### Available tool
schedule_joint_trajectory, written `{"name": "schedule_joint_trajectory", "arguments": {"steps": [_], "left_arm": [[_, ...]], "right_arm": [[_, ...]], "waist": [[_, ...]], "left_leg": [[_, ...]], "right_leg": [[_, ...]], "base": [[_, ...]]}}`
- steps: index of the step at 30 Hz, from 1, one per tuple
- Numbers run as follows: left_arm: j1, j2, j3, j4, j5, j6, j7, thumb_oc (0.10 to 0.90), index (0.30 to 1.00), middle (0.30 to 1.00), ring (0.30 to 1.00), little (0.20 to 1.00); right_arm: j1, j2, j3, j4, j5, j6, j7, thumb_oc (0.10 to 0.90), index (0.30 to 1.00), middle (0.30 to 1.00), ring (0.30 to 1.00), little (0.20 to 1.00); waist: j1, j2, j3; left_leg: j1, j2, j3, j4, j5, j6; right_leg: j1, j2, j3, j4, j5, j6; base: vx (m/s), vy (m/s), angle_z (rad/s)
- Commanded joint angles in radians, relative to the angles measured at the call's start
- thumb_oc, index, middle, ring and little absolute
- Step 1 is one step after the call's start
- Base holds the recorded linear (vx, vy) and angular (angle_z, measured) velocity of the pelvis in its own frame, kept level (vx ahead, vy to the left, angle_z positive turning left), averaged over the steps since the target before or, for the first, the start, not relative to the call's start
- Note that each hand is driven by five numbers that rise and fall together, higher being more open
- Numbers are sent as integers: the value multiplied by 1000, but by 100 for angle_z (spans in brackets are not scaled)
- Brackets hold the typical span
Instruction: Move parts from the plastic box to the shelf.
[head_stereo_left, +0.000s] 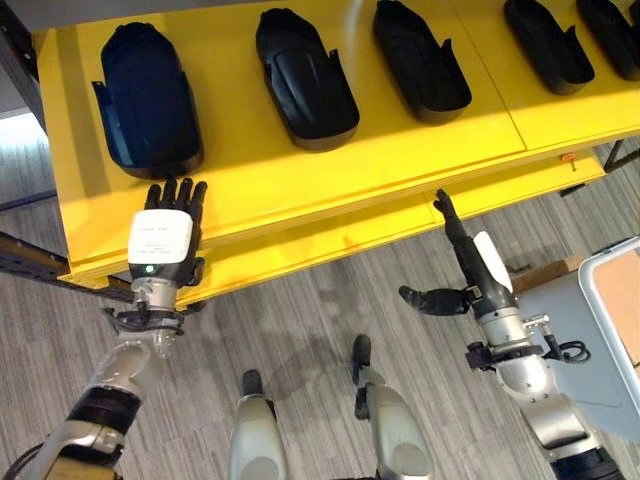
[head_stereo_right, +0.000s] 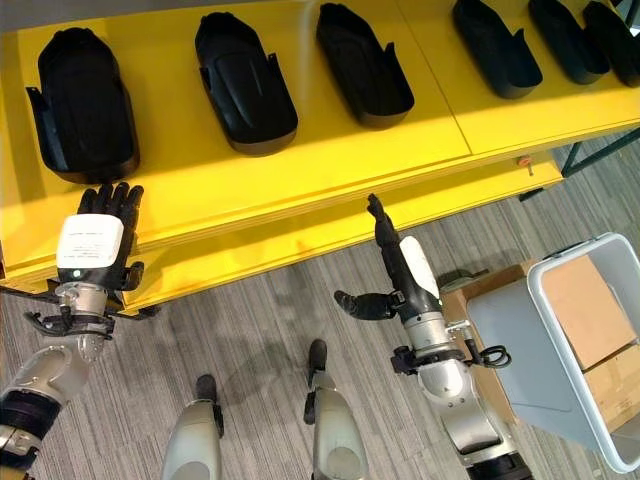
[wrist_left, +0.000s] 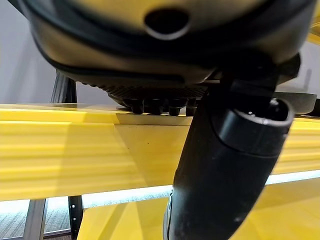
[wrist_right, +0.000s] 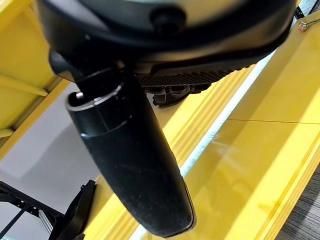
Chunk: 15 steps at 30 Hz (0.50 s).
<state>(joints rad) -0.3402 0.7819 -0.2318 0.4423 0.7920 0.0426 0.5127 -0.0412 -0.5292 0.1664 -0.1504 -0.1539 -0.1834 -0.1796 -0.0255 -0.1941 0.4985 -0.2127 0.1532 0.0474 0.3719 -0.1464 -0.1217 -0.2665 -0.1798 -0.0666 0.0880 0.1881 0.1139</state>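
Yellow shelf (head_stereo_left: 300, 190) carries six black parts (head_stereo_left: 305, 80); your left hand (head_stereo_left: 165, 240) and right hand (head_stereo_left: 470, 260), fingers straight, hold nothing; plastic box (head_stereo_right: 590, 350) at 4 o'clock.

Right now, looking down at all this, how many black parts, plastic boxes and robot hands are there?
Black parts: 6
Plastic box: 1
Hands: 2, left hand and right hand
Total: 9
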Motion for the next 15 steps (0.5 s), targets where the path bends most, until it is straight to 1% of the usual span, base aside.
{"name": "schedule_joint_trajectory", "arguments": {"steps": [1,7,15], "left_arm": [[-58,65,10,29,-11,1,5,900,1000,1000,1000,1000],[-74,75,9,36,-21,4,6,900,1000,1000,1000,1000],[-80,69,0,44,-24,2,7,900,1000,1000,1000,1000]], "right_arm": [[-52,-69,-57,-127,28,-82,-52,900,1000,1000,1000,1000],[-47,-73,-60,-130,28,-81,-51,900,1000,1000,1000,1000],[-50,-75,-55,-131,30,-81,-49,900,1000,1000,1000,1000]], "waist": [[-8,-38,-43],[-11,-41,-44],[-12,-41,-42]], "left_leg": [[-59,-11,-48,-83,131,16],[-72,-11,-47,-72,129,16],[-79,-13,-44,-60,125,16]], "right_leg": [[-7,-97,33,136,-100,74],[-18,-98,39,141,-98,75],[-25,-100,45,148,-98,74]], "base": [[2,4,-4],[0,2,-1],[0,0,0]]}}
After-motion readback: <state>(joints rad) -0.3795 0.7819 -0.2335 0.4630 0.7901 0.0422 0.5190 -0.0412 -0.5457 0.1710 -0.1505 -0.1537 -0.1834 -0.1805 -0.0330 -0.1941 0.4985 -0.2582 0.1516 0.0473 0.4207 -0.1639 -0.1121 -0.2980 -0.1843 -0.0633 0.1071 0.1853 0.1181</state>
